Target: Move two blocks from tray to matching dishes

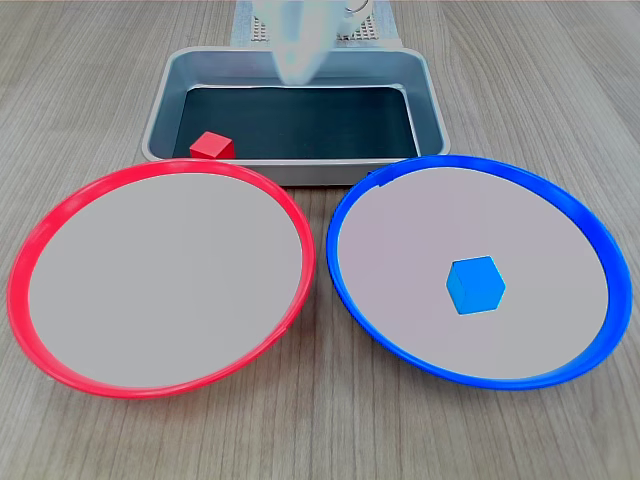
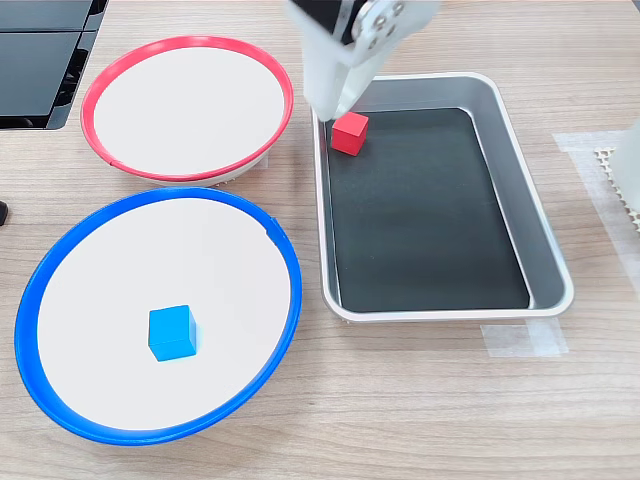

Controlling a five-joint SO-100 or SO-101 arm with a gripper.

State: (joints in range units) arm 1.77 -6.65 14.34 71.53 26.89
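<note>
The red block (image 1: 211,145) (image 2: 350,133) lies inside the grey tray (image 1: 430,120) (image 2: 545,250), in its corner nearest the red-rimmed dish (image 1: 60,240) (image 2: 110,150). That dish holds nothing. The blue block (image 1: 475,285) (image 2: 172,333) rests on the pale centre of the blue-rimmed dish (image 1: 590,230) (image 2: 285,300). My white gripper (image 1: 298,62) (image 2: 333,100) hangs motion-blurred over the tray. In the second exterior view its tip is just left of and above the red block. The blur hides how the jaws stand, and nothing shows between them.
Both dishes sit side by side against the tray's long side on a wooden table. The arm's white base (image 1: 360,25) stands behind the tray. A black object (image 2: 40,60) lies at the second exterior view's top left, and tape (image 2: 525,340) marks the table by the tray.
</note>
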